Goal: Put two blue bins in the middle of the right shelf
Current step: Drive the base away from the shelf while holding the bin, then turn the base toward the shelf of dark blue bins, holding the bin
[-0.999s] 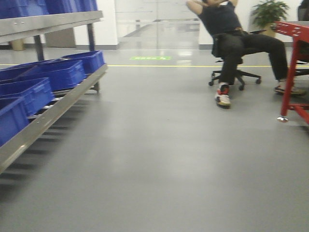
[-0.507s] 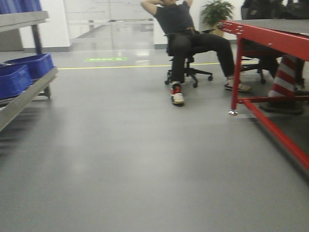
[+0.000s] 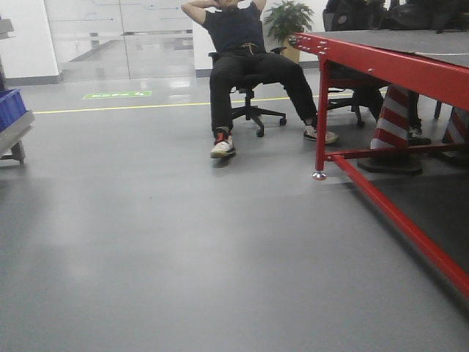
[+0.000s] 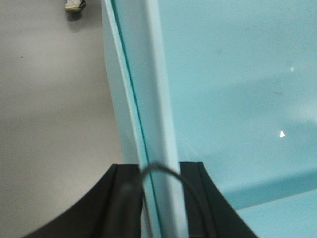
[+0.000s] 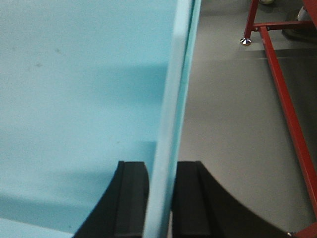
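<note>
Pale blue bin [image 4: 237,99], hanging above the floor [image 4: 49,124] between both arms: the left gripper [image 4: 159,184] is pinching one side wall at the rim, and the right gripper [image 5: 161,184] is clamping the opposite wall. The thin, smooth plastic is probably handling light, flexible and slippery, so opposed rim grips suit it. Its base, any second one and the shelf are lying out of view; ahead, a red table [image 3: 381,59].

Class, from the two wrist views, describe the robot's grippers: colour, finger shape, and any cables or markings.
Both the left gripper and the right gripper show two matte black fingers with flat inner faces and outer edges flaring wider toward the base. A thin dark cable loops across the left one. No markings are visible.
</note>
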`<state>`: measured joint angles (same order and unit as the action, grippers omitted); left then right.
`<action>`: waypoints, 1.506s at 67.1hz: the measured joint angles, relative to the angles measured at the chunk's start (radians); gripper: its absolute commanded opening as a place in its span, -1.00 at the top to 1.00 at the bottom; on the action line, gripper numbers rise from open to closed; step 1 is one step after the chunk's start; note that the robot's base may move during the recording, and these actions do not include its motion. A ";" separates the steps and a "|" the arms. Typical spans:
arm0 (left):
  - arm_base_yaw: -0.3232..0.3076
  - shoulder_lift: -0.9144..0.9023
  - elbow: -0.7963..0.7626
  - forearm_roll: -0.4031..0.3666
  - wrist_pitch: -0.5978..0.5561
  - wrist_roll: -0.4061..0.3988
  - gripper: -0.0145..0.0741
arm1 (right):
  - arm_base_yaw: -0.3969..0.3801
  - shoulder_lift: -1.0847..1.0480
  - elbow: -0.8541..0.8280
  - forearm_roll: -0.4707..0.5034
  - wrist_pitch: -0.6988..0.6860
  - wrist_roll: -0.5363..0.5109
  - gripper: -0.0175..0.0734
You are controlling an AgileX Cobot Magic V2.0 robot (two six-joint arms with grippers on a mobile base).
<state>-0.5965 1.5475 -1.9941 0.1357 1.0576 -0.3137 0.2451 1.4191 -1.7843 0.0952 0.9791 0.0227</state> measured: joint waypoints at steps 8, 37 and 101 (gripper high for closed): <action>0.000 0.000 0.000 0.000 0.000 0.000 0.92 | 0.000 0.000 0.000 0.000 0.000 0.000 0.95; 0.000 0.000 0.000 -0.002 -0.002 0.000 0.92 | 0.000 0.000 0.000 0.000 0.000 0.000 0.95; 0.000 0.000 0.000 0.018 -0.001 0.000 0.92 | 0.000 0.002 0.000 0.000 -0.006 0.002 0.95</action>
<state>-0.5965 1.5475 -1.9941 0.1540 1.0562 -0.3137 0.2451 1.4207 -1.7843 0.0952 0.9731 0.0244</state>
